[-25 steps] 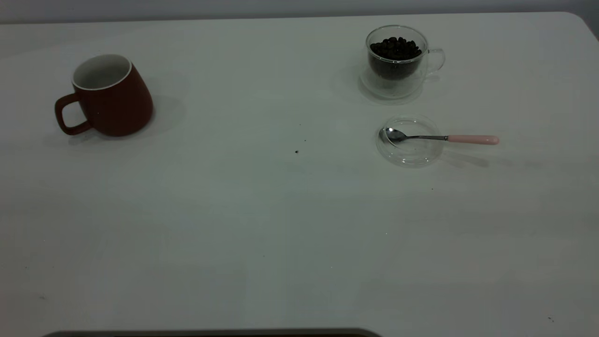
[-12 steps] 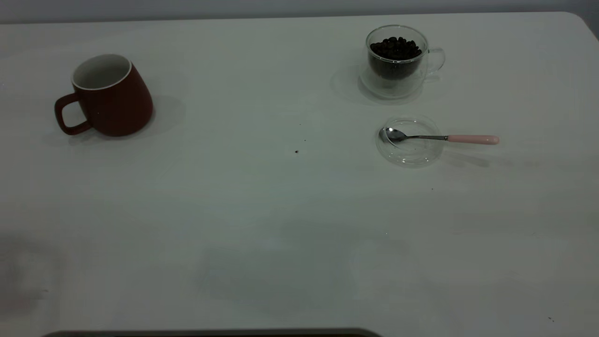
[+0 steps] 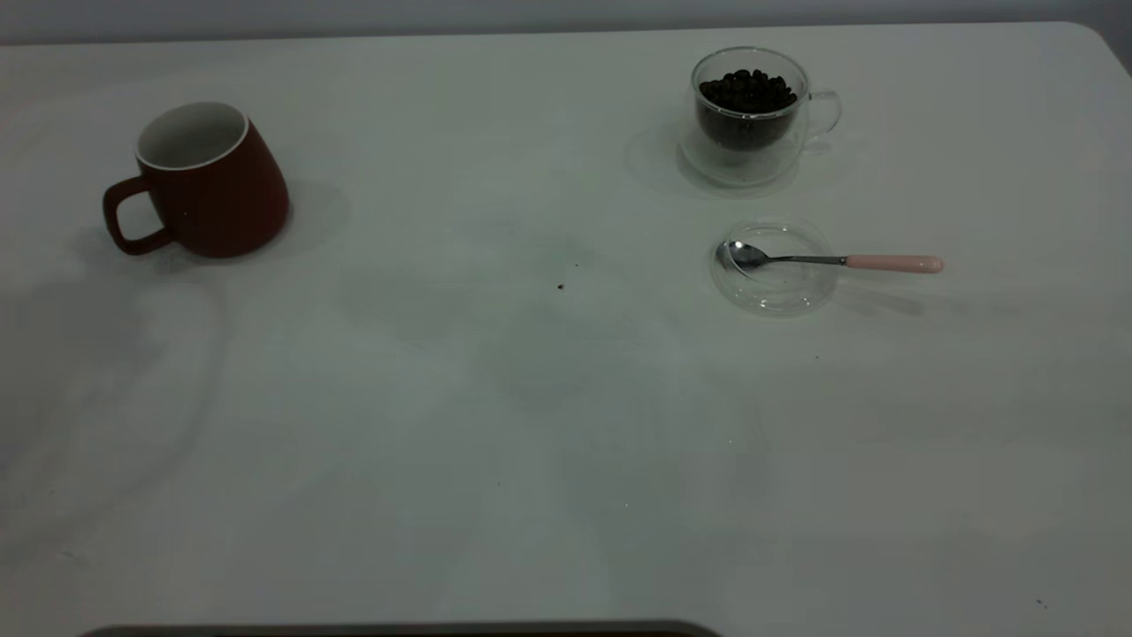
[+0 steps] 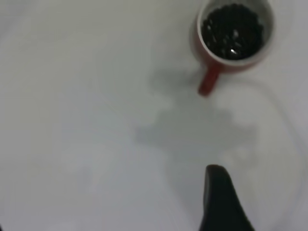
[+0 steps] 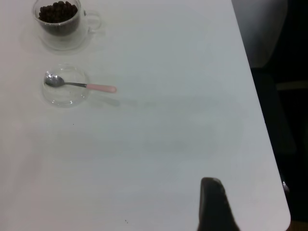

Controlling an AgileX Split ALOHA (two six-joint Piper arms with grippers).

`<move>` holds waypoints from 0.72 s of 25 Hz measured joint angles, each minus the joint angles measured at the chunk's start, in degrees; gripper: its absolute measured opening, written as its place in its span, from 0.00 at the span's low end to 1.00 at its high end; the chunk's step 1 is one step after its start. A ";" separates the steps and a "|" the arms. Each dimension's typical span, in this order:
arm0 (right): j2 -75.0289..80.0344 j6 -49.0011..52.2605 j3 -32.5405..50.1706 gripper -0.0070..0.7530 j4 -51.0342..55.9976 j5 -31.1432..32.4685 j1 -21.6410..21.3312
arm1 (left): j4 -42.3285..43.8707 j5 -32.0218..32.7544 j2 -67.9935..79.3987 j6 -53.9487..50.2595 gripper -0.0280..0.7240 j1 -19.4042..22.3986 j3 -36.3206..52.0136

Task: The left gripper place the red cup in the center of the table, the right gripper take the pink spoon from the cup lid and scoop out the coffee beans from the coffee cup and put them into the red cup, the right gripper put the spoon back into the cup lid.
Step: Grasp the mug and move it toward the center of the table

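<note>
White table point(image 3: 531, 442) shows every step left: red cup point(image 3: 212, 181) far left, pink spoon point(image 3: 831, 260) on cup lid point(image 3: 778, 296), the left gripper point(image 4: 219, 192) stands open, and I cannot tell how wide the right gripper point(image 5: 211, 202) stands.

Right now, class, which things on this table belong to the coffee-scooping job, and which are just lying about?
Job: red cup, coffee cup holding coffee beans, pink spoon in cup lid, table, left gripper hovering near red cup, right gripper hovering far from spoon.
Lying about: small dark specks only.
</note>
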 joint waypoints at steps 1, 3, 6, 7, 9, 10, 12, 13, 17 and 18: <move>0.00 0.00 0.00 0.65 0.00 0.00 0.00 | 0.00 -0.14 3.12 1.42 0.69 0.00 -2.06; 0.00 0.00 0.00 0.65 0.00 0.00 0.00 | 0.30 -0.26 8.33 7.32 0.69 0.00 -5.93; 0.00 0.00 0.00 0.65 0.00 0.00 0.00 | 1.26 -0.44 14.97 16.16 0.69 0.00 -10.17; 0.00 0.00 0.00 0.65 0.00 0.00 0.00 | 1.31 -0.65 17.02 17.99 0.69 0.00 -11.23; 0.00 0.00 0.00 0.65 0.00 0.00 0.00 | 1.39 -1.66 20.90 20.61 0.69 0.00 -13.73; 0.00 0.00 0.00 0.65 0.00 0.00 0.00 | 1.53 -2.07 22.39 21.49 0.69 0.00 -14.86; 0.00 0.00 0.00 0.65 0.00 0.00 0.00 | 2.24 -3.15 25.62 23.62 0.69 0.00 -16.56; 0.00 0.00 0.00 0.65 0.00 0.00 0.00 | 2.64 -3.70 26.72 25.32 0.69 0.00 -17.15; 0.00 0.00 0.00 0.65 0.00 0.00 0.00 | 4.14 -5.11 30.40 36.27 0.69 0.00 -17.66; 0.00 0.00 0.00 0.65 0.00 0.00 0.00 | 4.27 -5.35 31.20 38.71 0.69 0.00 -17.66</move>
